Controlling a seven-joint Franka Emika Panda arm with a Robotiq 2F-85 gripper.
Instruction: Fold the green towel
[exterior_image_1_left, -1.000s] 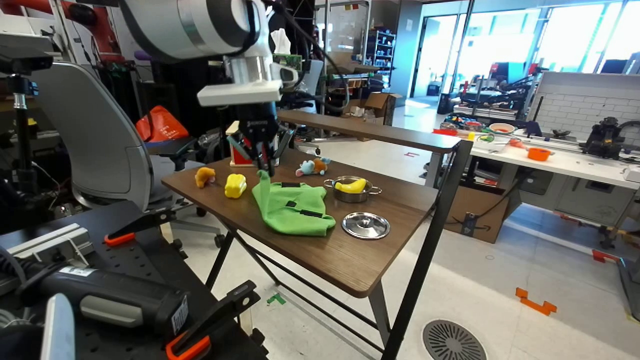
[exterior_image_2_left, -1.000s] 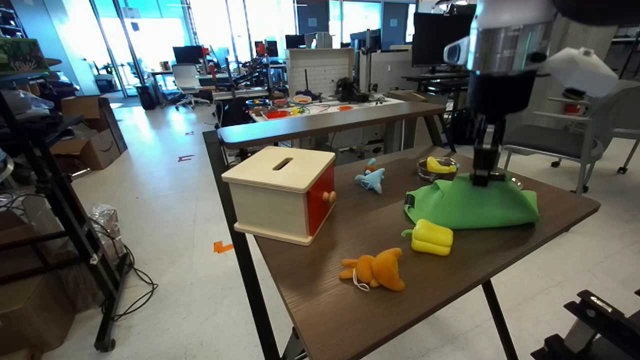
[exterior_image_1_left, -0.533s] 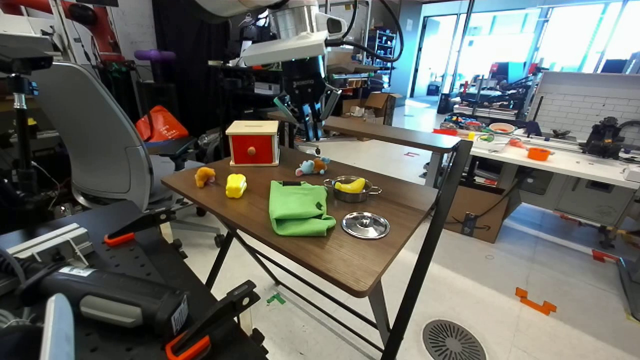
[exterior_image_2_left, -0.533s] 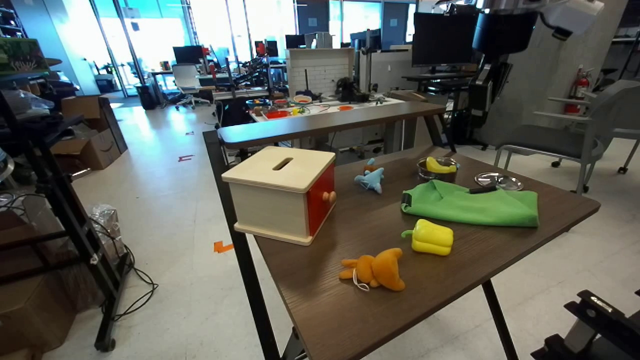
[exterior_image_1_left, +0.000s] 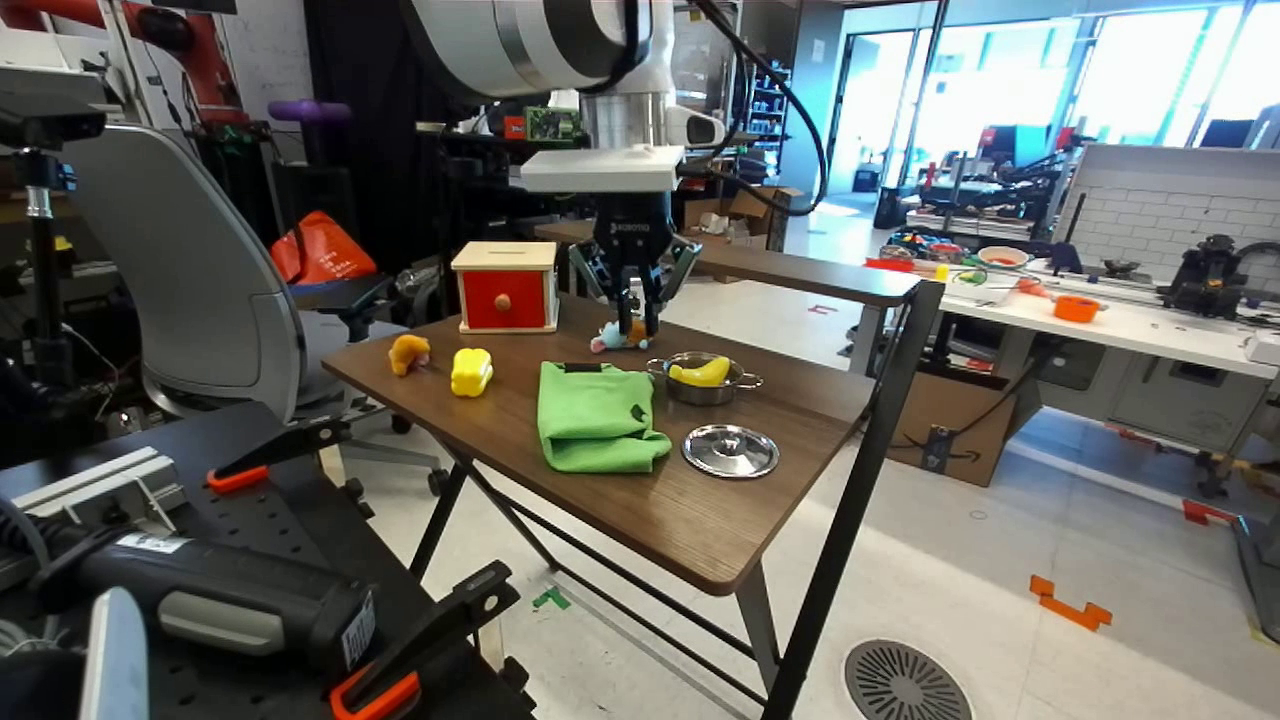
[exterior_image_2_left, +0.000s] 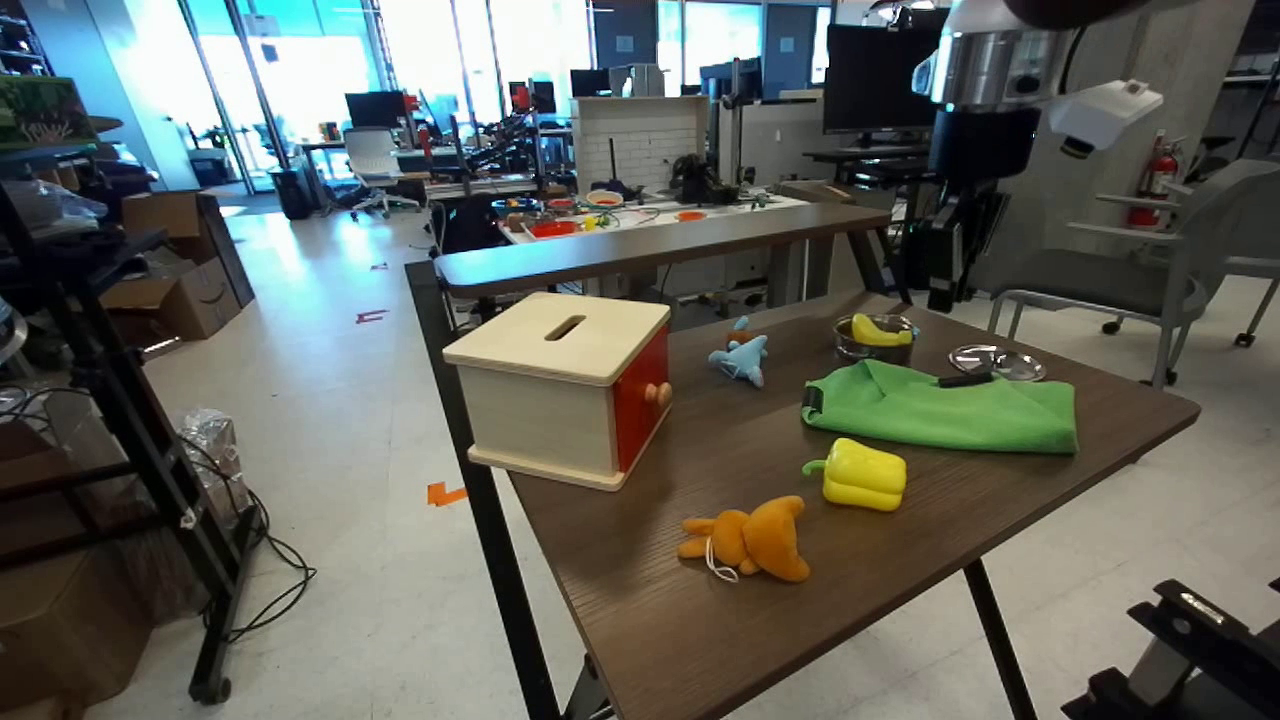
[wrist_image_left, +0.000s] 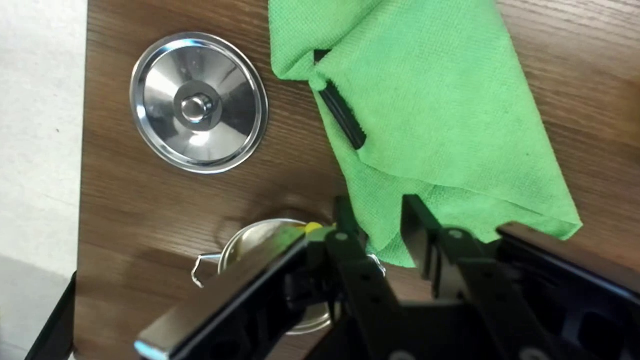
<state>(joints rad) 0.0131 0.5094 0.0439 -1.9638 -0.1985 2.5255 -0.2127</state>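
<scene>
While claw (exterior_image_1_left: 638, 326) hangs narrowly parted | green towel (wrist_image_left: 445, 115) (doubled over) lies lower, apart

Bright green towel (wrist_image_left: 440, 110), brown wood-grained table (exterior_image_1_left: 720, 520), yellow pepper (exterior_image_2_left: 865, 475), orange plush toy (exterior_image_2_left: 752, 541)

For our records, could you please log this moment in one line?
gripper: open, empty, aloft | green towel: folded over on table | metal lid: beside towel

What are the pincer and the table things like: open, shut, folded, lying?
Green towel: folded over, layers uneven.
Pincer: open, holding nothing.
Pot: uncovered, banana inside.
Lid: off the pot, lying flat.
Box drawer: shut.
Yellow pepper: lying on its side.
Orange toy: lying down.
Blue toy: lying or sitting, can't tell.
</scene>
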